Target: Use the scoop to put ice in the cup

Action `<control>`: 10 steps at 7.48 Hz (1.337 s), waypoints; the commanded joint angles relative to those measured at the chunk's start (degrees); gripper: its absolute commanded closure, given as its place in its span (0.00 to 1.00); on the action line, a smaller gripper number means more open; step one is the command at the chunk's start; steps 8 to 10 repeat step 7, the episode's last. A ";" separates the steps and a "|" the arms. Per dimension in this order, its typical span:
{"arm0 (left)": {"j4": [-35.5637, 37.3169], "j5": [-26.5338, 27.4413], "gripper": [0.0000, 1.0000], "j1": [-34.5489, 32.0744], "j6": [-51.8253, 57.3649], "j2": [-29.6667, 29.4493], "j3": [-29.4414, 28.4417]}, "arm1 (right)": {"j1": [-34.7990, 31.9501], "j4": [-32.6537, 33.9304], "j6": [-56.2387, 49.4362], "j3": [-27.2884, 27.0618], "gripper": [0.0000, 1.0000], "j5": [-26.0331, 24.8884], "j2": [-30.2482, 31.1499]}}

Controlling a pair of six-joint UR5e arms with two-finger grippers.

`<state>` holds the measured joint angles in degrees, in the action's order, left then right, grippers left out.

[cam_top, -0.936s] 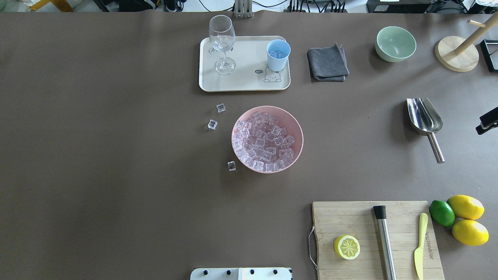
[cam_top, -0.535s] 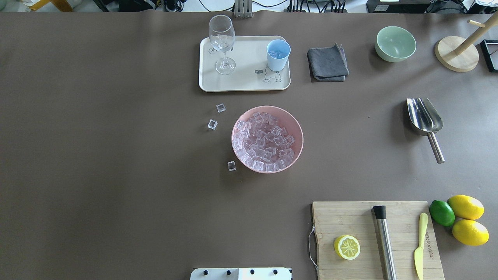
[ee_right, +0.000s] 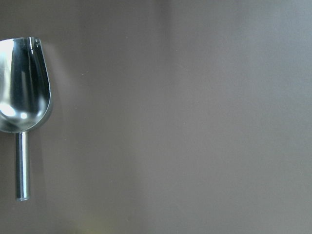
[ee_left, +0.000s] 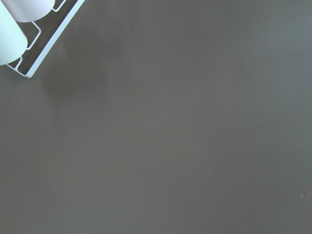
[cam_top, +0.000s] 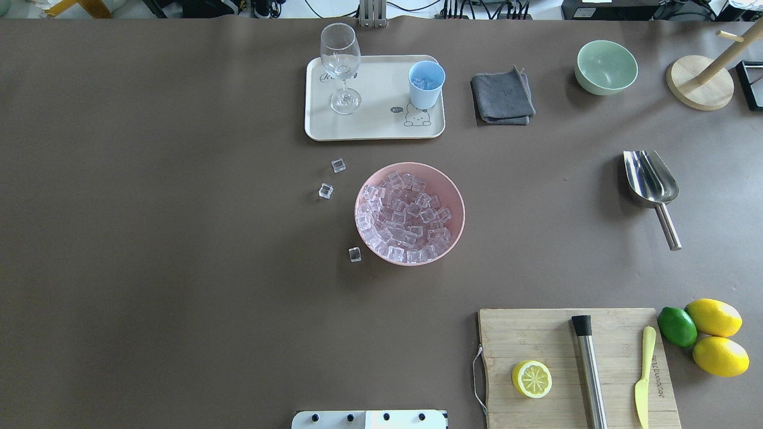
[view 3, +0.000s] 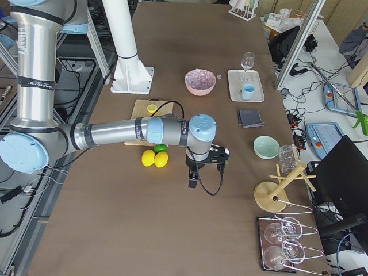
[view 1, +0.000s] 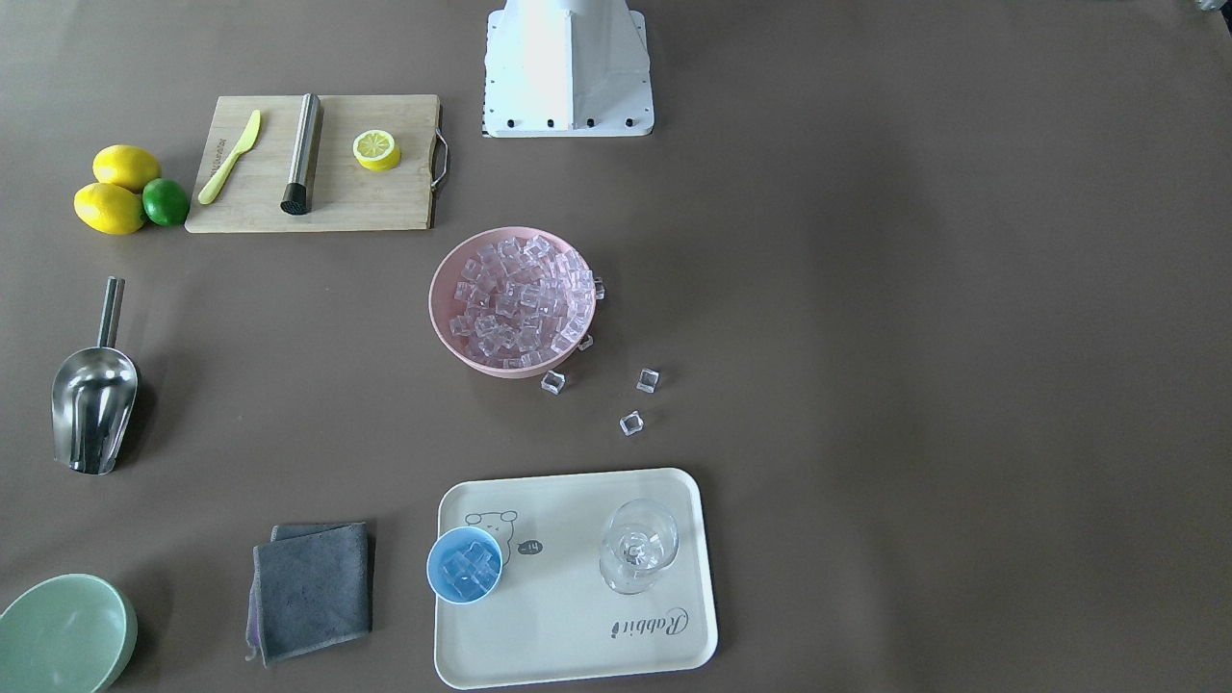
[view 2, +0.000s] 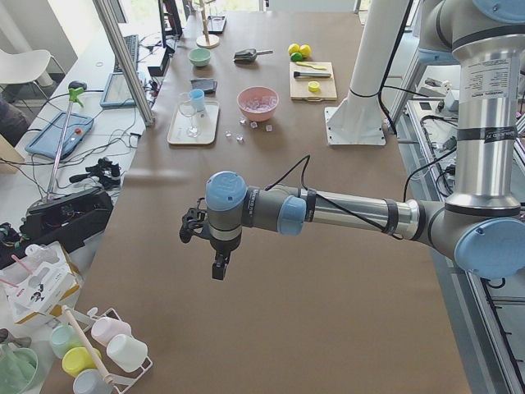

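Brown paper-covered table (cam_top: 179, 238), both arms out past the ends, so neither shows in the overhead or front views.

We see the left gripper (view 2: 219, 264) only from the left side camera, hanging over bare table well apart from the props; we can't tell whether it's released or clenched. Its wrist cam shows only table and a corner of a white wire rack (ee_left: 34, 58) with pale cups.

Same for the right gripper (view 3: 193, 179): side camera only, jaw state can't be told, nothing visibly in it.

The scoop (cam_top: 651, 179) lies flat on the table on our right side, handle toward the robot base, well apart from the pink bowl (cam_top: 447, 182). It sits at the left edge of the right wrist cam.

Most of the ice (cam_top: 402, 217) is heaped in the pink bowl. Several loose cubes (cam_top: 325, 190) lie on the table on its left and far sides.

The cup (cam_top: 427, 84) stands upright on the cream tray (cam_top: 381, 128), beside the wine glass (cam_top: 341, 65). The front view shows a few cubes inside the cup.
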<state>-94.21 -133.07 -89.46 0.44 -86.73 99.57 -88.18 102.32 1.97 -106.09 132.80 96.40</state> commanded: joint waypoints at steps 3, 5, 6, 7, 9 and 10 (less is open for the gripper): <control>-0.01 -0.09 0.01 0.07 0.00 -0.02 0.01 | -0.06 -0.01 -0.73 -1.40 0.00 -2.72 0.19; -0.01 -0.09 0.01 -0.01 0.00 -0.02 0.01 | -0.06 0.08 -1.00 -2.02 0.00 -2.72 0.37; -0.01 -0.09 0.01 0.07 0.00 -0.10 0.01 | -0.06 0.08 -1.00 -2.19 0.00 -2.72 0.37; -0.01 0.00 0.01 0.16 0.00 -0.10 -0.08 | -0.06 0.08 -1.09 -2.19 0.00 -2.63 0.37; -0.01 0.00 0.01 0.16 0.00 -0.10 -0.08 | -0.06 0.08 -1.09 -2.19 0.00 -2.63 0.37; -0.01 0.00 0.01 0.16 0.00 -0.10 -0.08 | -0.06 0.08 -1.09 -2.19 0.00 -2.63 0.37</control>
